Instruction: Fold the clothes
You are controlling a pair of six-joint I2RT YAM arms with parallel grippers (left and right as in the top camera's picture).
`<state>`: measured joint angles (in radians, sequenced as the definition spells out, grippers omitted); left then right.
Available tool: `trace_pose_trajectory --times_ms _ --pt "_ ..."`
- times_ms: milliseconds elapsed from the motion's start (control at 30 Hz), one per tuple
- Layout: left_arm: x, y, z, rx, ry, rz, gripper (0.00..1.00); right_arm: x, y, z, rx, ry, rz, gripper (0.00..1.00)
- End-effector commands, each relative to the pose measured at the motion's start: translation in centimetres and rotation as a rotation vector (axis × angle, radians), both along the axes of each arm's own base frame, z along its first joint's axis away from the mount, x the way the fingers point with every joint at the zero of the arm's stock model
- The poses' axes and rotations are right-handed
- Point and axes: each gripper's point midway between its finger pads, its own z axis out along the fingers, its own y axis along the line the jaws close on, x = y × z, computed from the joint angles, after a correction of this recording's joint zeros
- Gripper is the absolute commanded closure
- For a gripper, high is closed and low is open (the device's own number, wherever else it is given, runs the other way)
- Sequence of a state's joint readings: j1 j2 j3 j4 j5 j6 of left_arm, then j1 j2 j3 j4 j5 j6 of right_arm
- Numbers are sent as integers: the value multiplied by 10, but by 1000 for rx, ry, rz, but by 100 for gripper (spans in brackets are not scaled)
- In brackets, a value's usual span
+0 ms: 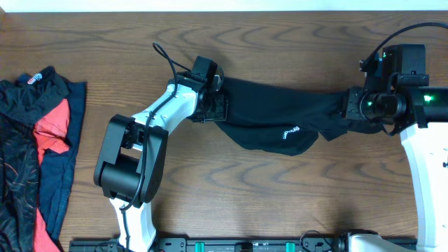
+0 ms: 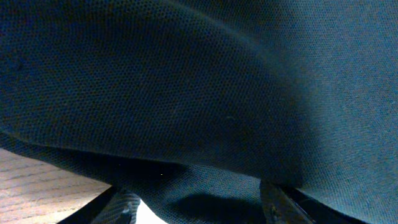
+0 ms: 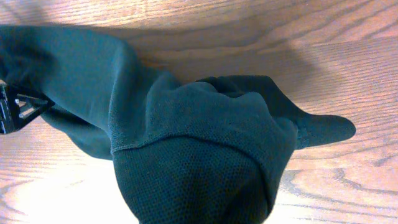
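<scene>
The black shirt [image 1: 280, 115] hangs from my right gripper down to the wooden table, with a small white logo print on its lower fold. My left gripper [image 1: 218, 105] is at its left end. In the left wrist view its fingers [image 2: 124, 208] stand wide apart, with the black shirt [image 2: 199, 93] draped loosely over and between them. My right gripper [image 1: 348, 110] is shut on the right end. In the right wrist view the bunched black shirt [image 3: 186, 143] covers the jaws completely.
A pile of other clothes [image 1: 35, 140], black-patterned, red and navy, lies at the table's left edge. The left arm's base [image 1: 166, 244] stands front left, and the right arm [image 1: 427, 140] runs along the right side. Bare wooden table [image 1: 280, 196] lies below the shirt.
</scene>
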<state>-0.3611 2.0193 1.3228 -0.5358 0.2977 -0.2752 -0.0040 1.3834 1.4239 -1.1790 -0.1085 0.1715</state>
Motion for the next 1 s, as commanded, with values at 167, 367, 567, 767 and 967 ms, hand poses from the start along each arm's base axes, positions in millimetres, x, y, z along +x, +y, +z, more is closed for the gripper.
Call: trace_pose_trajectory --times_ms 167,367,567,767,967 --pt "-11 6 -11 22 53 -11 37 2 2 6 4 -18 8 99" --pt "2 18 0 30 11 24 31 2 2 6 4 -17 8 99" --pt "8 34 19 22 -12 66 32 2 2 6 4 -17 7 99" --pt "9 36 21 20 -19 69 31 2 3 6 4 -17 8 99" --pt "16 33 23 9 -49 68 31 1 3 6 4 -14 8 99"
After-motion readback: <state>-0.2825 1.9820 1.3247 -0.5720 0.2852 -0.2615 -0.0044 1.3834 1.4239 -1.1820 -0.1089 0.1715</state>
